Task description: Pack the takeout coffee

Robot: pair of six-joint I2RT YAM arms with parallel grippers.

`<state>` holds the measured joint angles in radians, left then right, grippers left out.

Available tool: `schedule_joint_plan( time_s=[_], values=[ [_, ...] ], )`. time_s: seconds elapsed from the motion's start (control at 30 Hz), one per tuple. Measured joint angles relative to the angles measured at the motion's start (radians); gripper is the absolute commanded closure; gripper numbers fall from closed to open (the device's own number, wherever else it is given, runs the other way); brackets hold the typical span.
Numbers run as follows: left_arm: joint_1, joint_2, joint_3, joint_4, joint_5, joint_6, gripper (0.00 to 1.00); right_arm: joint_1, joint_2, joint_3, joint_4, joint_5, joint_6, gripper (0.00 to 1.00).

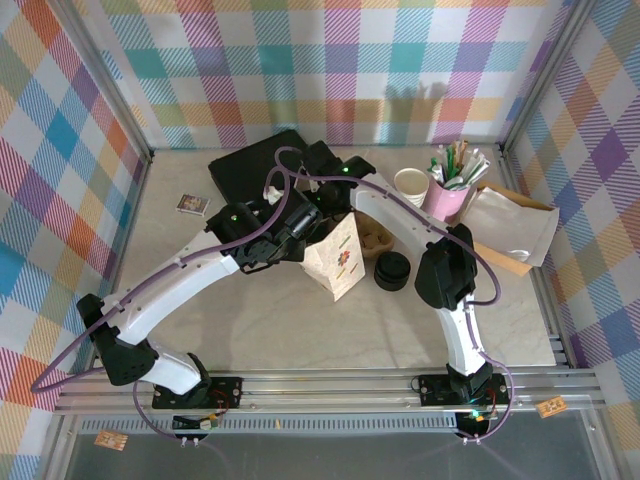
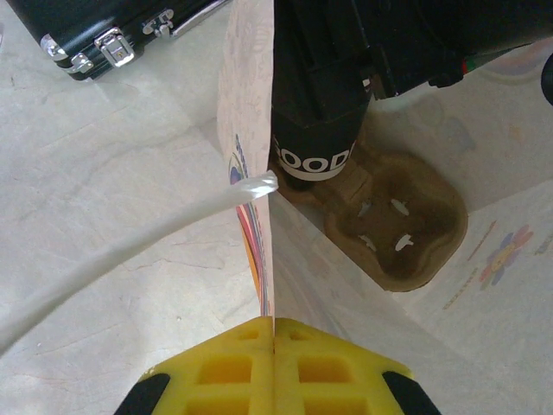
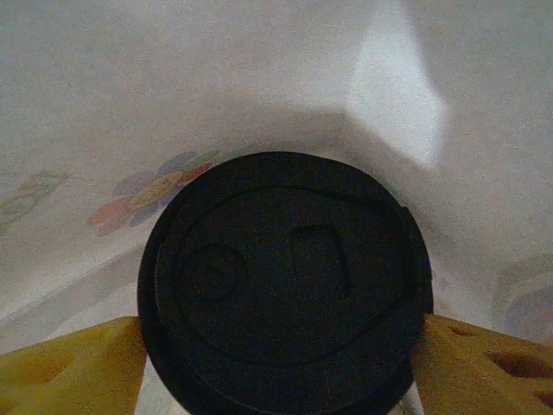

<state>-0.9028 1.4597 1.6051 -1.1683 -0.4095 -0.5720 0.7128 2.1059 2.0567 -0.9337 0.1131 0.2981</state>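
The left pincer (image 2: 274,324) is pressing its yellow fingers together on the edge of the white paper bag (image 2: 246,104). Inside this bag the takeout coffee (image 2: 315,138) is sitting in one pocket of the brown cup carrier (image 2: 415,233), wearing its black lid (image 3: 285,277). The right pincer (image 3: 276,346) is hanging over it with fingers (image 3: 69,363) standing against both sides of the lid, but I cannot tell if they are gripping.

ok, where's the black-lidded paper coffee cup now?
Left wrist view: the paper cup stands in the left pocket of the brown cardboard carrier, inside the white flower-print paper bag.
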Motion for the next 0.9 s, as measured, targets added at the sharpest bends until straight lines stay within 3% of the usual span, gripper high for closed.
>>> schedule_joint_plan(
  time_s=[0.33,0.9],
  values=[
    [0.0,0.006,0.0,-0.004,0.0,0.0,1.0,0.0,-0.121,-0.204,0.143,-0.026,-0.052,0.31],
    [0.0,0.006,0.0,-0.007,0.0,0.0,1.0,0.014,-0.22,-0.382,0.312,-0.007,-0.159,0.36]
  ],
)
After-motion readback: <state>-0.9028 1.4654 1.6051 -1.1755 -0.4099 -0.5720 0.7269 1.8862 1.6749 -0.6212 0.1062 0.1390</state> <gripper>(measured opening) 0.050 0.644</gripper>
